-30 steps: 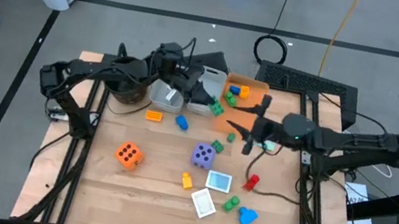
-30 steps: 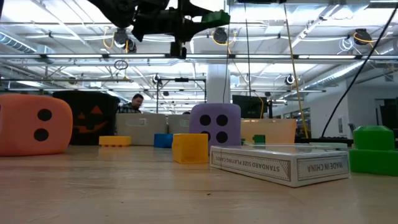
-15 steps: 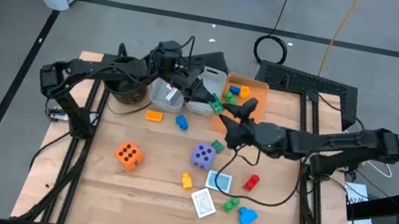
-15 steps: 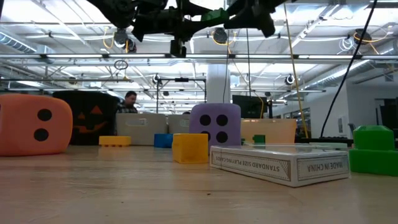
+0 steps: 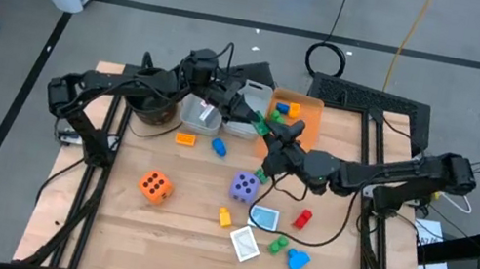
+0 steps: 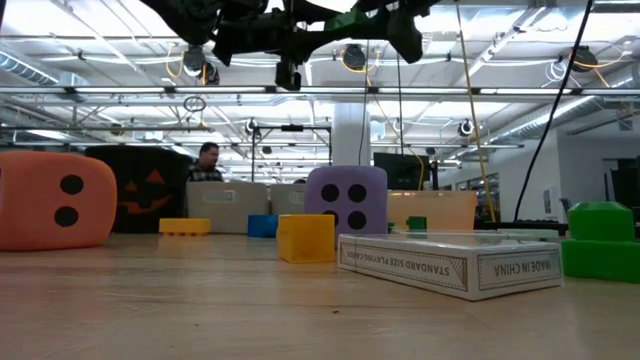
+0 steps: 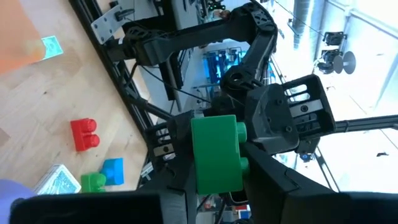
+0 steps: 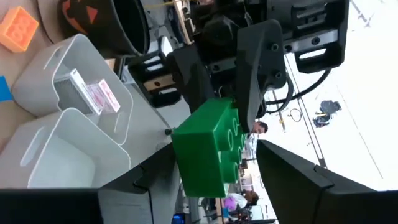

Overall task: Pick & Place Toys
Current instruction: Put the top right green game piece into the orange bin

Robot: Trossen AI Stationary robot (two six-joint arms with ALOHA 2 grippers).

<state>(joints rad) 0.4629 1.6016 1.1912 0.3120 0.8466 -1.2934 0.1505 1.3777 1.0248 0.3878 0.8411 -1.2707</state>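
Note:
A green block (image 7: 216, 152) hangs in the air over the table's far middle, with my left gripper (image 5: 255, 121) shut on it. My right gripper (image 5: 273, 146) faces it from the right, open. Its fingers (image 8: 283, 171) stand on either side of the block (image 8: 208, 149); whether they touch it I cannot tell. The other toys lie on the table: an orange die (image 5: 154, 186), a purple die (image 5: 243, 188), a white card (image 5: 245, 244), a teal card (image 5: 264, 218) and small blocks in red (image 5: 302, 218), yellow (image 5: 224, 217), blue (image 5: 298, 260) and green (image 5: 278, 246). My left gripper pinches the green block between its two fingers, one on the studded face (image 7: 240, 167) and one on the face opposite. The fingers reach in level from the table's left. The block is lifted clear of the table.
Two grey bins (image 5: 201, 115) (image 5: 245, 106), an orange bin (image 5: 299, 115) holding blocks and a black pot (image 5: 154, 105) stand along the far edge. An orange block (image 5: 185, 139) and a blue one (image 5: 219, 148) lie before the bins. A cable (image 5: 321, 236) trails from my right arm.
My right gripper has moved toward the table's left, up to the green block held by my left gripper, and has rolled about its own axis on the way. Its fingers now stand around the block. My left gripper has kept still.

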